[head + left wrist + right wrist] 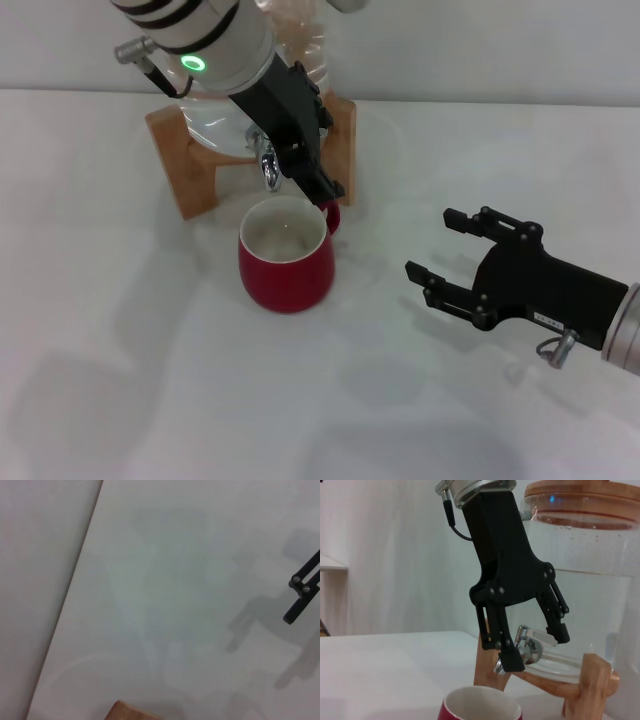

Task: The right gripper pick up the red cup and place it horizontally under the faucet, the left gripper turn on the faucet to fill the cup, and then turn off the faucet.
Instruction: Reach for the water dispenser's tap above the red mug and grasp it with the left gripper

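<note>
Red cup (286, 258) upright at frame centre under faucet (268, 166); left gripper (300, 140) at faucet, upper centre. Right gripper (448, 254) spread wide, lower right, apart from cup.

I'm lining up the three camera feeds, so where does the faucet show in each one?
Head view: the faucet is at upper centre, above the red cup, partly behind the left gripper.
Left wrist view: not in it.
Right wrist view: faucet at lower centre, between the left gripper's fingers.
Shared landmark: the wooden stand.
</note>
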Controlling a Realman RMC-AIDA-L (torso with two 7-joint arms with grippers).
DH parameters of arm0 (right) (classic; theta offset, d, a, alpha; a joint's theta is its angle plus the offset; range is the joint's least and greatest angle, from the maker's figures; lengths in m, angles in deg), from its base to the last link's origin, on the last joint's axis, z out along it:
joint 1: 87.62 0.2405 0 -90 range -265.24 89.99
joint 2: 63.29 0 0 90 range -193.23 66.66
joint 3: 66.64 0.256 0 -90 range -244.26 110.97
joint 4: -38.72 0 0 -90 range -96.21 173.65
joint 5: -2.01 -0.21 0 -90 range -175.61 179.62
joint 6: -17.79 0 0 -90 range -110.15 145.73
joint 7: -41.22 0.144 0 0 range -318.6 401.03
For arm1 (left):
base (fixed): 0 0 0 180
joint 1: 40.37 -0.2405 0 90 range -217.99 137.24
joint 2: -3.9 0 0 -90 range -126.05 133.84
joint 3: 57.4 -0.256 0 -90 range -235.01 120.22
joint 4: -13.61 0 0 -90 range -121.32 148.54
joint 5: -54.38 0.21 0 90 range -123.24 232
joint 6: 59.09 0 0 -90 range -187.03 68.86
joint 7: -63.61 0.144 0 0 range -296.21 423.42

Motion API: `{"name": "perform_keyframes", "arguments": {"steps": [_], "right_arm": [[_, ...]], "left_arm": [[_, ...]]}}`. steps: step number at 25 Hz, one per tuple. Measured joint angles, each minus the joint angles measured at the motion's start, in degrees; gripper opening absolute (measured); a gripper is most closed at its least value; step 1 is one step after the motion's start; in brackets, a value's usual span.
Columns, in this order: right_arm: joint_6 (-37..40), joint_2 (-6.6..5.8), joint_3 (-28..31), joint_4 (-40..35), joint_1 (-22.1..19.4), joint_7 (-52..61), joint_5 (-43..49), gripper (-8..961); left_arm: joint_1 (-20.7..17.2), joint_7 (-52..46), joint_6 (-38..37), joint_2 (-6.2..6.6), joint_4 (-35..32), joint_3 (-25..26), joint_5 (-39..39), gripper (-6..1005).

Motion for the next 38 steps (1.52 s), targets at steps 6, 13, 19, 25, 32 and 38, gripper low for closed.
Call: {"name": "perform_keyframes", "arguments": {"steps": [6,13,19,25,32,38], "right_arm": [[-0.04,-0.15,-0.07,-0.04,-0.07,0.0,0.0,709],[-0.04,-0.27,-0.17,-0.04,-0.07,0.06,0.0,709],[-0.04,-0.28,-0.11,-0.04,-0.07,0.11,0.0,709],[-0.05,-0.35,-0.01,-0.01,-0.07,0.11,0.0,708],[-0.11,-0.35,0.0,0.09,0.03,0.11,0.0,708],[-0.14,-0.24,0.0,0.12,-0.01,0.11,0.0,708]], "left_arm": [[0.03,-0.61,0.0,0.01,-0.32,-0.32,0.07,887],[0.06,-0.76,-0.08,0.01,-0.39,-0.84,0.18,887],[0.05,-1.21,-0.61,0.01,-0.48,-1.78,0.39,887],[0.06,-1.24,-0.7,0.01,-0.48,-1.78,0.51,887],[0.0,-1.27,-0.08,0.01,-0.69,-1.75,0.55,887],[-0.52,-1.38,0.86,0.01,-2.28,-1.72,0.36,887]]}}
